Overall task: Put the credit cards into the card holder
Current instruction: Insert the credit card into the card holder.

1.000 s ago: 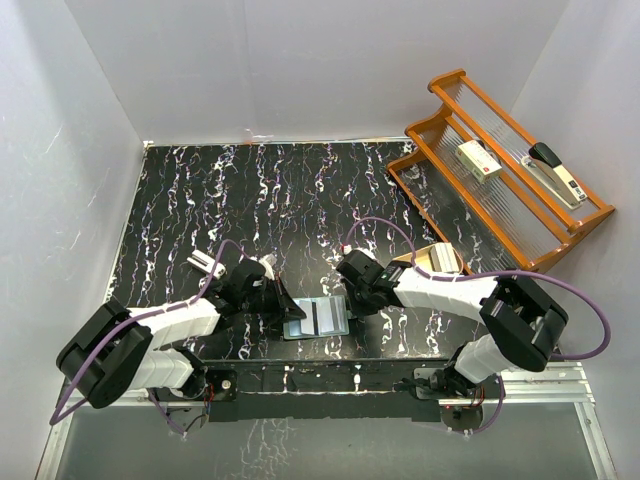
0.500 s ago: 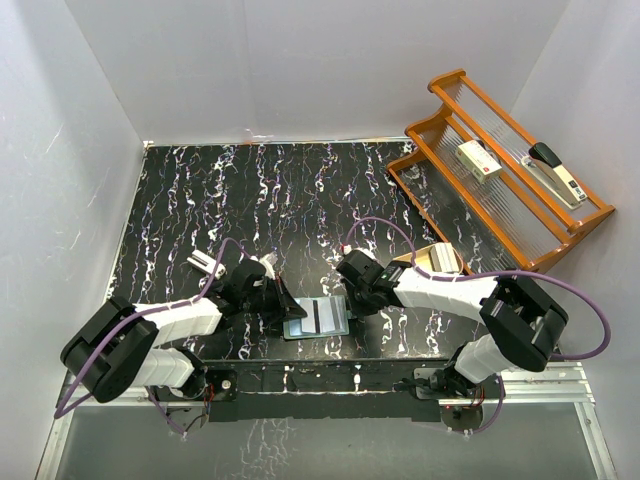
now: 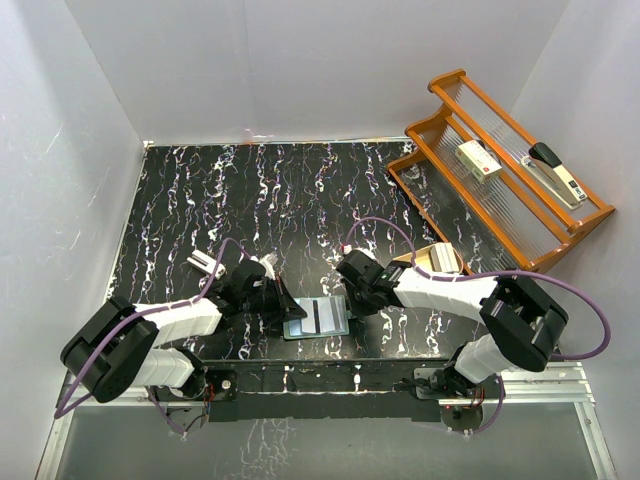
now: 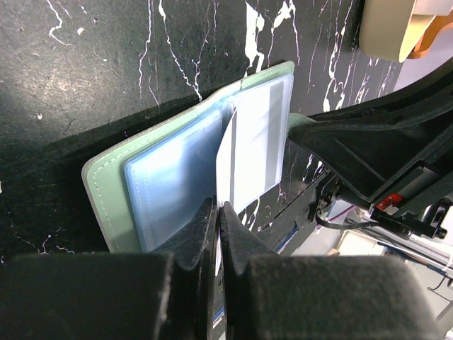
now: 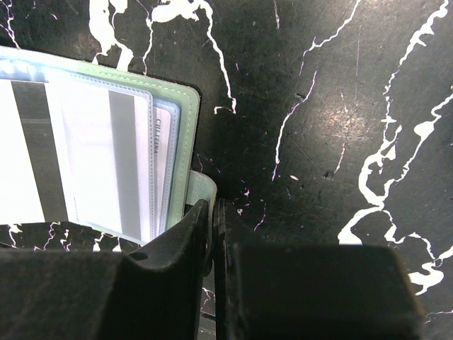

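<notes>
- The left gripper (image 3: 279, 300) is sitting over the left half of the card holder (image 3: 318, 318). Its jaws are closed down to a sliver and are pinching the near edge of a credit card (image 4: 226, 152).
- The credit card is standing on edge, tilted, over the middle fold of the card holder. Its far end is reaching in among the clear sleeves; whether it is already inside one cannot be told.
- The card holder is lying open and flat on the black marbled table (image 3: 250, 200), with its pale sleeves facing up and its sage-green rim showing around them.
- A second card (image 5: 124, 163) with a dark stripe is sitting inside a clear sleeve, in the half of the card holder nearest the snap tab (image 5: 204, 185).
- The snap tab is sticking out from the right edge of the card holder.
- The right gripper (image 5: 211, 207) is sitting just right of the card holder, with its jaws almost fully closed and clamping the snap tab between them.
- A tan object (image 3: 437, 258) is lying to the right of the card holder, beyond the right arm.
- A wooden rack (image 3: 596, 212) is standing far right of the card holder, carrying a small box (image 3: 478, 160) and a stapler (image 3: 556, 172).
</notes>
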Robot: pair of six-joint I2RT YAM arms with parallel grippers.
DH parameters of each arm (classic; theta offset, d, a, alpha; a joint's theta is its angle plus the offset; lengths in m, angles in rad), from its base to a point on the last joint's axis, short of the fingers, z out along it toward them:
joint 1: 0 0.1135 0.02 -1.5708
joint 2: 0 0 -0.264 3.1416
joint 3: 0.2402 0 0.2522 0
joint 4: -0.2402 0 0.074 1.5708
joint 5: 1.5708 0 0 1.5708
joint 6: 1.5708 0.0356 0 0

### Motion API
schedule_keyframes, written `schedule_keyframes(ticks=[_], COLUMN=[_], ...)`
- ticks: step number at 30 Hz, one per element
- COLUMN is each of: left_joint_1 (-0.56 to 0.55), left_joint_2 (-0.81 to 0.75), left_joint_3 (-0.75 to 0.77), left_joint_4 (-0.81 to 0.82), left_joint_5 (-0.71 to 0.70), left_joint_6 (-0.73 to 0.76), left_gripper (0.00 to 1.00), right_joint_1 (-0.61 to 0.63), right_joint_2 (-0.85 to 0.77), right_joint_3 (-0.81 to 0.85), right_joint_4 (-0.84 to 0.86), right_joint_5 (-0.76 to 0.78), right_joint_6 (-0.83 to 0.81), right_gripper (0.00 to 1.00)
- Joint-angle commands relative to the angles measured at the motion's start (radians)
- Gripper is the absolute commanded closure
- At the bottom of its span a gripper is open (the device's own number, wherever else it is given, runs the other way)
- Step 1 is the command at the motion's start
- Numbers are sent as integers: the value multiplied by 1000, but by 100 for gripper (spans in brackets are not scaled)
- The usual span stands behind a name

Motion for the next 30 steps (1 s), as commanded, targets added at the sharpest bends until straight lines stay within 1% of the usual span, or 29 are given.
schedule_keyframes(ticks=[1, 5, 12, 17, 24, 30], left_joint_1=[3, 2, 1, 1, -7, -25], left_joint_2=[-5, 1, 11, 4, 51, 47], left_joint_3=[-11, -8, -45, -63, -93, -88], left_joint_4=[-28, -15, 103, 133, 220, 205], left_joint_5=[-47, -57, -33, -34, -13, -25], left_joint_6=[28, 40, 8, -9, -38, -42], left_gripper=[100, 100, 100, 100, 100, 100], right_joint_1=[7, 7, 7, 8, 10, 11], right_joint_2=[-21, -35, -65, -74, -78, -79], right_joint_3=[9, -16, -47, -58, -63, -58], right_joint_4=[49, 72, 93, 104, 112, 114], right_joint_5=[9, -16, -34, -43, -49, -46], right_joint_6=[29, 55, 87, 101, 111, 113], right_gripper=[95, 97, 97, 97, 97, 97])
